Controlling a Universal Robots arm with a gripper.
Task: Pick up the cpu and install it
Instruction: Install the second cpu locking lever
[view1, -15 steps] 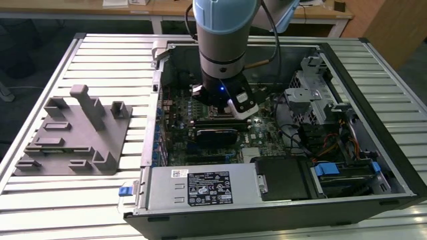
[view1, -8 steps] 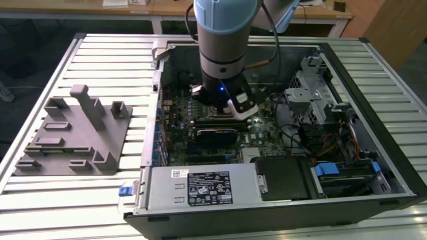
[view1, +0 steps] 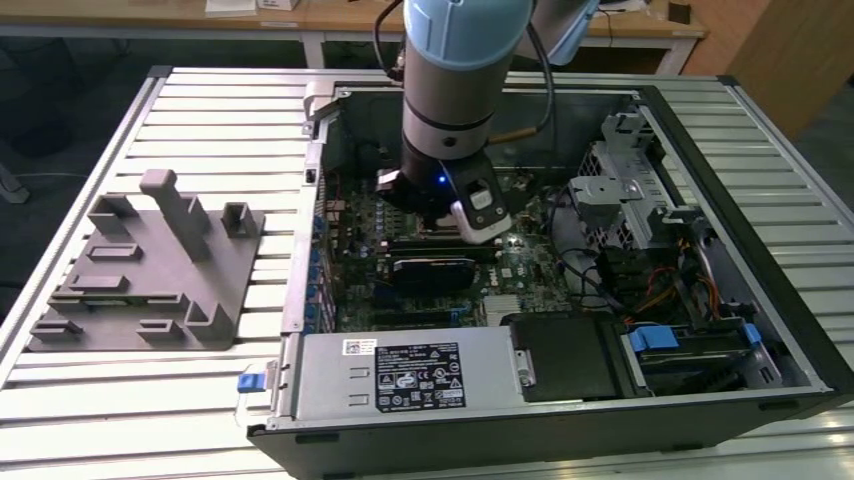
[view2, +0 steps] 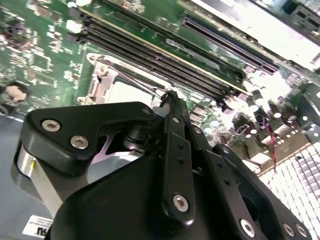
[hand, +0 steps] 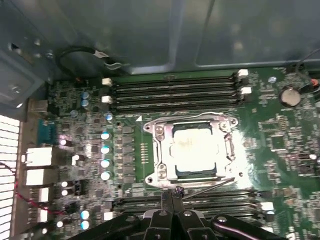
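Grey plastic fixture block (view1: 140, 275) sits on the slatted table (view1: 80, 420) at the exterior view's left, well apart from the open computer case (view1: 747, 250). I see a thin green memory stick sitting in the fixture.

Moving right in the exterior view: the arm (view1: 454, 90) reaches down into the case, with the gripper (view1: 447, 222) low over the green motherboard (view1: 527, 260), near the board's middle. Further right are the metal drive cage (view1: 621, 190) and loose cabling.

In the first wrist view, the cpu (hand: 196, 150) lies flat inside the metal socket frame (hand: 162, 150), silvery top plate facing up, with memory slots (hand: 172, 90) running along either side of the socket. The gripper (hand: 172, 192) stands just beside the socket's edge, not on the chip.

Gripper state: in both wrist views the black fingers (view2: 172, 107) meet at the tip with no gap I can make out, and nothing is pinched between them.
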